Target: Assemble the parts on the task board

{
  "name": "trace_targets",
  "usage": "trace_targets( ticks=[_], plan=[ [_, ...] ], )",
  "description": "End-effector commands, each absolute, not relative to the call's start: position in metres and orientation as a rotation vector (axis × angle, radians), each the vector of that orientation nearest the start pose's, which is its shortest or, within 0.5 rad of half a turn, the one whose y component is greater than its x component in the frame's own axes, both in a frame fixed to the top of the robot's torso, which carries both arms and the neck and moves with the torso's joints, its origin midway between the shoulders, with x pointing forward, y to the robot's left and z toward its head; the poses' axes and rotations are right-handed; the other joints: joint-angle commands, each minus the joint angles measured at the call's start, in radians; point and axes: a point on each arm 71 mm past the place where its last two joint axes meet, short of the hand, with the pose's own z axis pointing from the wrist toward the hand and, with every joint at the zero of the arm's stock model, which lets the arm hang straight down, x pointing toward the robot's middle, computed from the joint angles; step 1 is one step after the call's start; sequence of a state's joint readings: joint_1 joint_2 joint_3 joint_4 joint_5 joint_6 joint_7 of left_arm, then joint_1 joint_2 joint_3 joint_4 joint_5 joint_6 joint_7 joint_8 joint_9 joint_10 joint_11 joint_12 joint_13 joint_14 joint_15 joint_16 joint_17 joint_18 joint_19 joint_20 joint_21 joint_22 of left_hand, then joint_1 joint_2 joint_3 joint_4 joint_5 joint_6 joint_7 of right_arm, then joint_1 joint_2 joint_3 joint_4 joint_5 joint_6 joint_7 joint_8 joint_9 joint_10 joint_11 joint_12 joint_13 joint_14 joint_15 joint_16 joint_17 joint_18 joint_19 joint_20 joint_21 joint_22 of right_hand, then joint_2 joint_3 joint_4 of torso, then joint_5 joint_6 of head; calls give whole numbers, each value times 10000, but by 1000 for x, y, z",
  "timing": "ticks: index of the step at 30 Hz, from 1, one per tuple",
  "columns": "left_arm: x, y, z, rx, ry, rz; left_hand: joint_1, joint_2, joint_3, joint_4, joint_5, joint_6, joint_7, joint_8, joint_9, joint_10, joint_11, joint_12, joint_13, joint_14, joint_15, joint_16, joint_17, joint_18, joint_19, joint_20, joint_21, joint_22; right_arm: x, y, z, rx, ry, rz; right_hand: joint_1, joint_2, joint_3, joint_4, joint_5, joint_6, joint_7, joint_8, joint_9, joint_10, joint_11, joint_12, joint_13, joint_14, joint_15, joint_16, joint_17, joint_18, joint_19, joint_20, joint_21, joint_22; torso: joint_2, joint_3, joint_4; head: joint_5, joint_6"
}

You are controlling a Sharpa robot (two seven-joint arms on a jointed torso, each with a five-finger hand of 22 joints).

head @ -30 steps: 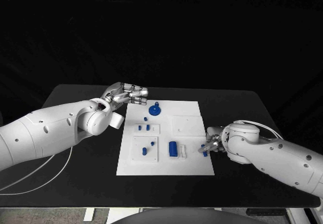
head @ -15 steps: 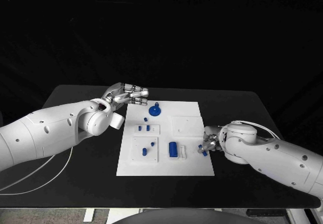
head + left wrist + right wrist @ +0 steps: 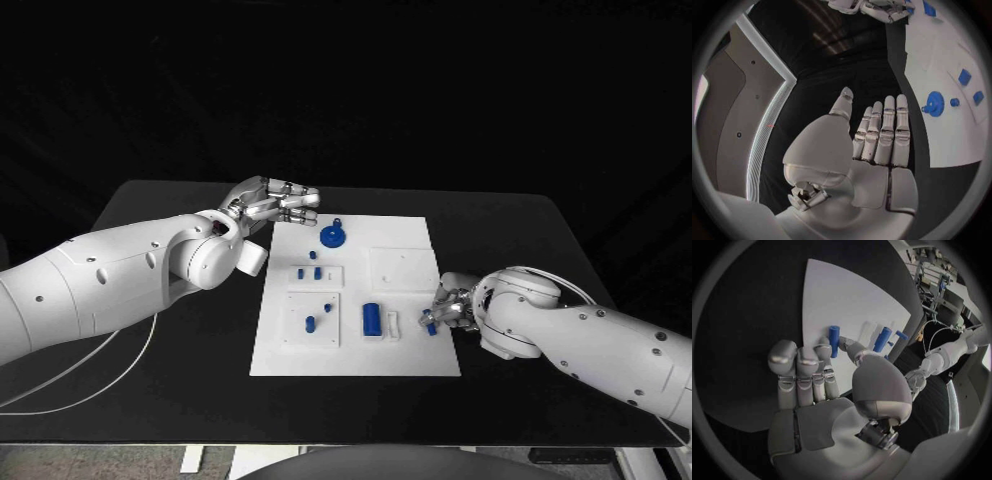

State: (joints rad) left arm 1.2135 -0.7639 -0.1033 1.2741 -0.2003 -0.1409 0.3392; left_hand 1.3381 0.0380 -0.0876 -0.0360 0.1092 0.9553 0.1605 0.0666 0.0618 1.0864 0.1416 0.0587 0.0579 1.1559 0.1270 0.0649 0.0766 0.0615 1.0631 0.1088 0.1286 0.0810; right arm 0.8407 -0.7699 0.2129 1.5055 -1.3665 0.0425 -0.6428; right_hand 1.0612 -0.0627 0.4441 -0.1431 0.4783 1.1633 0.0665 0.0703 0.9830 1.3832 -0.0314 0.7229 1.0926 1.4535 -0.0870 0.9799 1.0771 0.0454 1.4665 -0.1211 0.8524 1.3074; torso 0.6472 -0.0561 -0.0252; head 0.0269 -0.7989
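Pinching a small blue peg (image 3: 834,340) at the task board's (image 3: 411,235) right edge, right hand (image 3: 450,312), peg roughly level | left hand (image 3: 277,203) empty, fingers straight, over black surface (image 3: 144,205) by the board's far-left corner | no readable writing.

No lettering, labels, numbers or brand marks to be read anywhere, not on the white task board (image 3: 356,300), not on the blue parts (image 3: 371,319), not on either hand.
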Motion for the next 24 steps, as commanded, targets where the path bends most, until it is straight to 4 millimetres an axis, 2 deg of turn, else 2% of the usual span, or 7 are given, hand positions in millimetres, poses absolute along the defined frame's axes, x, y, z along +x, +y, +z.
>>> trace_targets(
  ticks=[1,2,10,20,24],
  plan=[
    [522,232,-209,-9029,16093,-14390,-59,-26,5,53,14,-59,10,13,0,-68,28,26,12,-29,1,-36,13,204,25,44,40,-5,425,-198,-322,4336,23589,3763,121,144,265,-1066,-182,-28,71,-73,-9116,14,-92,50,-26,28,-67,-11,-35,120,339,63,42,1055,-6,-3,-11,14,-3],
    [522,232,-209,-9028,16094,-14390,-59,-26,5,53,14,-59,10,13,0,-68,28,26,12,-29,1,-36,13,204,25,44,40,-5,425,-198,-320,4538,23455,3907,197,182,58,-1086,-177,7,58,-78,-9118,17,-90,67,-22,33,-66,4,-27,117,345,66,39,1057,-8,-2,-8,12,4],
    [522,231,-209,-9018,16114,-14404,-59,-26,5,53,14,-59,10,13,0,-68,28,26,12,-29,1,-36,13,204,25,44,40,-5,424,-189,-307,5315,22861,4834,199,190,-44,-1126,61,71,30,-72,-9123,32,-101,87,-27,33,-74,38,-9,118,366,56,92,1076,-3,-7,4,-14,-2],
    [522,231,-210,-9016,16143,-14409,-56,-15,19,43,22,-74,14,17,1,-69,28,26,12,-13,-4,-34,18,203,26,40,52,-4,421,-176,-301,5612,22660,5546,194,157,-222,-1055,12,124,4,-67,-9114,-12,-122,3,-76,11,-98,-40,-74,130,355,37,-3,1054,-7,-8,8,-8,-11],
    [521,231,-210,-9003,16172,-14413,-49,-6,26,38,23,-66,12,17,1,-66,26,26,12,-13,-4,-36,18,202,26,39,54,-4,421,-173,-300,5616,22631,5639,208,163,-249,-1042,7,144,-2,-67,-9112,-14,-127,-10,-87,19,-100,-39,-74,127,358,35,-5,1054,-1,-13,28,9,-19]
  ],
)
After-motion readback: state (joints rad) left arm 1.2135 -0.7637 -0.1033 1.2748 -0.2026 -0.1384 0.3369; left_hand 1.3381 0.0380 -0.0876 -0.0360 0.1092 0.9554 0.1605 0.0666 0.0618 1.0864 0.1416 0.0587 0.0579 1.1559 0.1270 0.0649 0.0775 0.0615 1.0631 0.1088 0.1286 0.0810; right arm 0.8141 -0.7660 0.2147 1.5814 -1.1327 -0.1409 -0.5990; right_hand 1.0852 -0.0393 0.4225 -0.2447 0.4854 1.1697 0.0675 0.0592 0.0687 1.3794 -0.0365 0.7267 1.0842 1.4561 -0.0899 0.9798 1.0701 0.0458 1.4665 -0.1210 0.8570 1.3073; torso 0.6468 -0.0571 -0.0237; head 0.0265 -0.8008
